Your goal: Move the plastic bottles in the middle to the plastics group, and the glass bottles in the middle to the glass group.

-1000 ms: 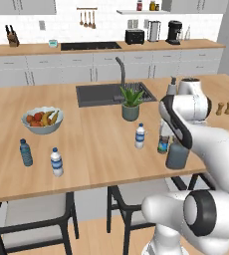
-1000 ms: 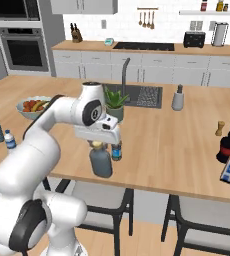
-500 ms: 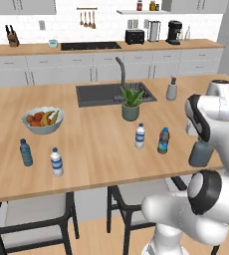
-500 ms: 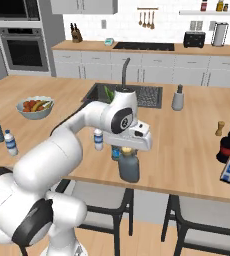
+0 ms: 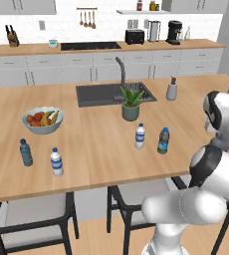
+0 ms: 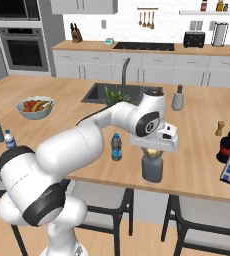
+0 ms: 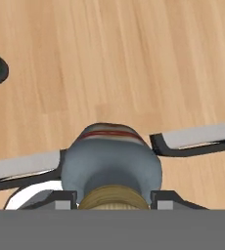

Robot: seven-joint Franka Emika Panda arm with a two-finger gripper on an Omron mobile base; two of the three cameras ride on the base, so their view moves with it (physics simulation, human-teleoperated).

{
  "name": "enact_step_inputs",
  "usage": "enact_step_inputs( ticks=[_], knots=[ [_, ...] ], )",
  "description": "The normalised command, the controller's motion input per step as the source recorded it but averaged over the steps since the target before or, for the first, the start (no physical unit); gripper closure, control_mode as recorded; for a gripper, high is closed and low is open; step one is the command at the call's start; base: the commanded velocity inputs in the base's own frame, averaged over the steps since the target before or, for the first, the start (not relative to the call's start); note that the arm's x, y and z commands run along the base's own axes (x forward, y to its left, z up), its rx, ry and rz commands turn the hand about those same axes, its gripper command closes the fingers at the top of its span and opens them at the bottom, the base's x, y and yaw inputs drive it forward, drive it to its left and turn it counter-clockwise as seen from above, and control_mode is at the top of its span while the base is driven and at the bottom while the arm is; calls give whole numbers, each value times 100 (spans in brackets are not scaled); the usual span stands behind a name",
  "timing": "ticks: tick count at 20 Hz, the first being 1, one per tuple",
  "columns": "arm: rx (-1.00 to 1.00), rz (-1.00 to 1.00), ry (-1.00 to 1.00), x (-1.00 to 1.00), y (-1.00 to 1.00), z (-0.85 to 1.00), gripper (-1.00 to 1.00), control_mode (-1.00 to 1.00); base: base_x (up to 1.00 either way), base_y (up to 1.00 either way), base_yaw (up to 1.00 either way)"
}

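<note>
Grey-blue glass bottle [image 6: 152, 167] (one) gripped by gripper [image 6: 152, 151]; two plastic bottles [image 5: 140, 136] mid-counter

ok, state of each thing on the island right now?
gripper: shut on the big grey bottle's neck
big grey bottle: upright, held over the counter's right part
dark small bottle: upright, in the middle
white-cap small bottle: upright, beside it
blue bottle: upright, left group
clear bottle: upright, left group
fruit bowl: full
</note>
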Motion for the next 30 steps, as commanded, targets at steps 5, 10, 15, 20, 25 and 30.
enact_step_inputs(
  ticks=[5,10,15,20,25,30],
  knots=[
    [0,0,-8,23,-30,0,100,-100,0,0,0],
    [0,0,-4,26,-23,7,100,-100,0,0,0],
    [0,1,-7,17,0,17,100,-100,0,0,0],
    [0,1,-5,23,0,16,100,-100,0,0,0],
    [0,2,-2,21,0,7,100,-100,0,0,0],
    [-6,8,-12,15,0,0,100,-100,0,0,0]
  ],
)
